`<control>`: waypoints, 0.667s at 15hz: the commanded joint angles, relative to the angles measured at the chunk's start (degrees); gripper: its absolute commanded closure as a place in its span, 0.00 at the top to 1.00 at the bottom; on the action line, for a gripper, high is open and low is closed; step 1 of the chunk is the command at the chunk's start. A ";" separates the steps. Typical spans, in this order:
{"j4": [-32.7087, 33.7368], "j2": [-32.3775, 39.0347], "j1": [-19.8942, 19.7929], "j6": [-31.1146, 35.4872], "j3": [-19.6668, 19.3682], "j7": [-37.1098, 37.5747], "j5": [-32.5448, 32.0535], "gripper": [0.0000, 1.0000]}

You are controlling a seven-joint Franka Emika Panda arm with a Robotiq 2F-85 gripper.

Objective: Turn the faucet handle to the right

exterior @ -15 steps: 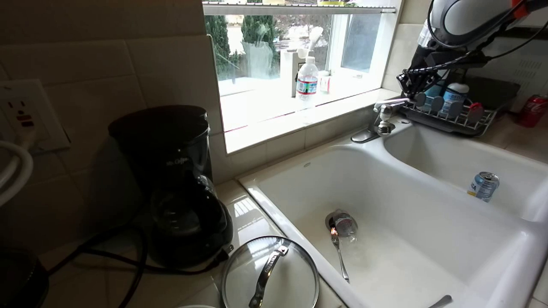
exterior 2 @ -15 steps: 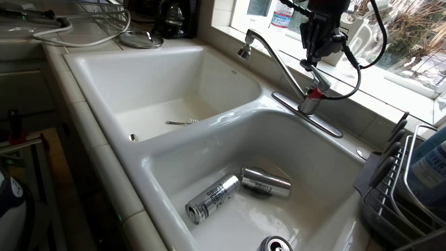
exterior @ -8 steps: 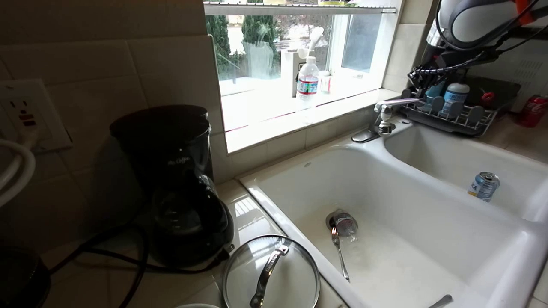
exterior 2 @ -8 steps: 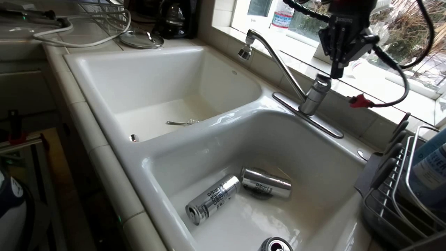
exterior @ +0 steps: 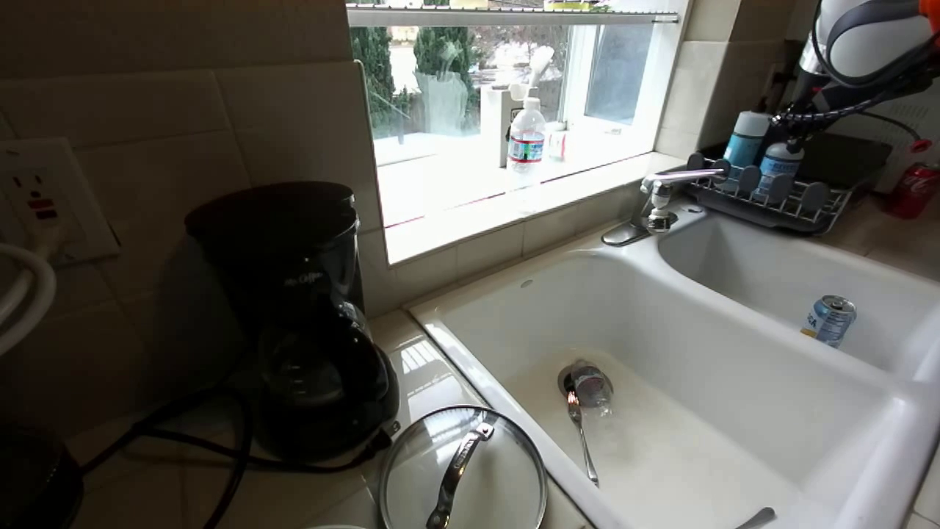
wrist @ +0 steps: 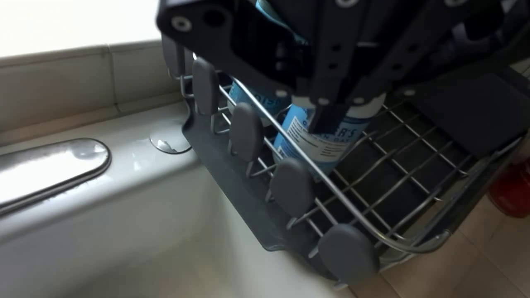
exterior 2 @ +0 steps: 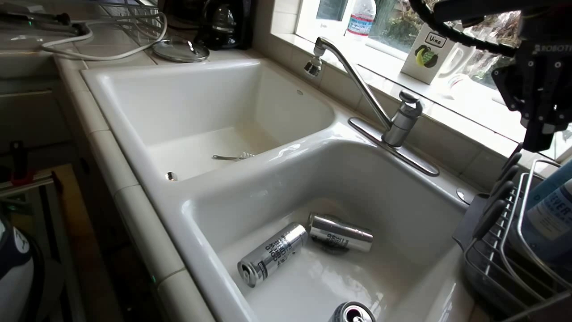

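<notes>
The chrome faucet handle [exterior 2: 410,98] sits low on top of the faucet body [exterior 2: 397,129] in an exterior view. The long spout [exterior 2: 353,74] reaches over the far basin. In an exterior view the spout [exterior: 683,176] also shows, but I cannot make out the handle there. My gripper [exterior 2: 537,142] is apart from the faucet, above the dish rack. Its fingertips are together and empty. In the wrist view the gripper [wrist: 329,118] hangs in front of a blue soap bottle [wrist: 308,145]. There only the end of the faucet base plate [wrist: 62,163] shows; the handle is out of view.
A wire dish rack [wrist: 348,194] with soap bottles stands beside the sink. Silver cans [exterior 2: 272,255] lie in the near basin. The white double sink [exterior 2: 250,179] has raised rims. A white box [exterior 2: 426,56] and a water bottle [exterior: 526,139] stand on the window sill.
A second ago my gripper was at the faucet handle, which looked raised. The handle now sits lower. The gripper has moved away from the faucet to above the dish rack.
</notes>
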 commanded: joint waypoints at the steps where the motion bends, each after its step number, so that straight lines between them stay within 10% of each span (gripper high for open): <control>1: -0.88 -3.01 1.71 -4.09 2.27 -2.97 4.51 0.00; 5: -2.26 -7.00 5.17 -14.09 6.57 -9.35 11.44 0.00; 7: -2.21 -9.08 6.81 -21.24 8.96 -8.16 10.37 0.27; 10: -2.35 -11.68 8.53 -27.41 11.53 -8.06 9.87 0.37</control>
